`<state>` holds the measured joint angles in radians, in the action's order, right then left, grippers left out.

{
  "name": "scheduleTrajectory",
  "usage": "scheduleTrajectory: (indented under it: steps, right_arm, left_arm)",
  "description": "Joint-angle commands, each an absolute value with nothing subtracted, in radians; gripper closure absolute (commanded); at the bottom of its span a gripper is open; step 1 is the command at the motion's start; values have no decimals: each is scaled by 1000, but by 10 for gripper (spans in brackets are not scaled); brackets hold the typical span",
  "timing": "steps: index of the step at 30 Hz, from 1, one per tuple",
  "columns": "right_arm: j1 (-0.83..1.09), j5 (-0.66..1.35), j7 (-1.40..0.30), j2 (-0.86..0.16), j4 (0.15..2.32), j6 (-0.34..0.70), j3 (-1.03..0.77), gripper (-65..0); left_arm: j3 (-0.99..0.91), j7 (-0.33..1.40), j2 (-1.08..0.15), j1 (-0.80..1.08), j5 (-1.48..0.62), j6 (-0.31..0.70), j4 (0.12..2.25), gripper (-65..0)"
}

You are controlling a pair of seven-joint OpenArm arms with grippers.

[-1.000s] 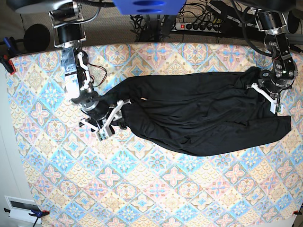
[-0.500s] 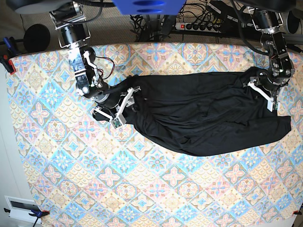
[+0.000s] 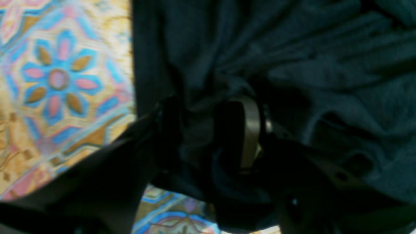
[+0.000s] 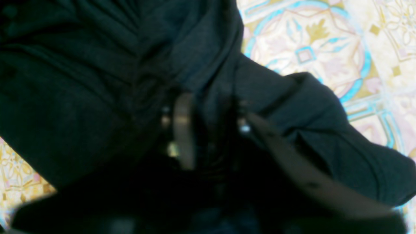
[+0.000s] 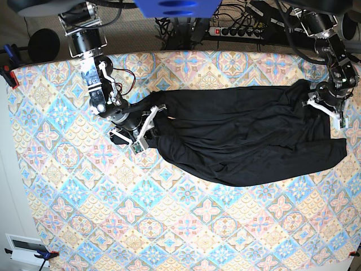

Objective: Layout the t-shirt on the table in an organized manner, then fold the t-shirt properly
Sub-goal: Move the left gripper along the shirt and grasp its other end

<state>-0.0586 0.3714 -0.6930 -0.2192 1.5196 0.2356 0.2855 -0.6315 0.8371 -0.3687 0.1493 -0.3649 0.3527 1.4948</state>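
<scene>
The black t-shirt (image 5: 242, 135) lies crumpled lengthwise across the far half of the patterned table (image 5: 169, 226). My right gripper (image 5: 144, 125) is at the shirt's left end. In the right wrist view, this gripper (image 4: 211, 128) is closing on a bunched fold of the t-shirt (image 4: 81, 81). My left gripper (image 5: 327, 106) is at the shirt's upper right corner. In the left wrist view, the left gripper (image 3: 209, 130) has its jaws partly open, with loose t-shirt (image 3: 325, 65) fabric lying between them.
A power strip (image 5: 237, 31) and cables lie behind the table's far edge. A black round object (image 5: 42, 44) sits at the far left corner, and clamps (image 5: 8, 73) grip the left edge. A white device (image 5: 25, 248) is at the near left corner.
My right gripper has moved down and right into the shirt's left end and is closing on the fabric. My left gripper has opened and shifted slightly up and right.
</scene>
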Motion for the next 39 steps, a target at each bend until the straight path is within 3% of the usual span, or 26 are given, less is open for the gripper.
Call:
scheduleTrajectory:
  steps: [1,3,13,19,24,34,39]
  right_arm:
    - [-77,380,-670,-225,1544,239,278,-51]
    - [-77,380,-668,-225,1546,239,275,0]
    - [-74,381,-671,-225,1661,239,275,0]
    - [-74,381,-668,-226,1664,239,274,0]
    - [-76,381,-668,-226,1664,239,274,0]
    - [-77,381,-668,-229,1664,239,272,0]
    - [-77,381,-668,-231,1662,239,272,0]
  left_arm:
    - [-659,817,-389,137,-372,354,1512,-268]
    - [-693,817,-389,116,-372,354,1512,-268]
    - [-783,817,-397,-25,-360,355,1508,-268]
    - [-627,816,-418,-157,-338,354,1431,-268]
    - [-498,750,-424,-291,-222,352,1256,-268]
    - [-254,404,-426,-539,87,352,753,-268]
    - [-163,344,-426,-618,154,351,568,-271]
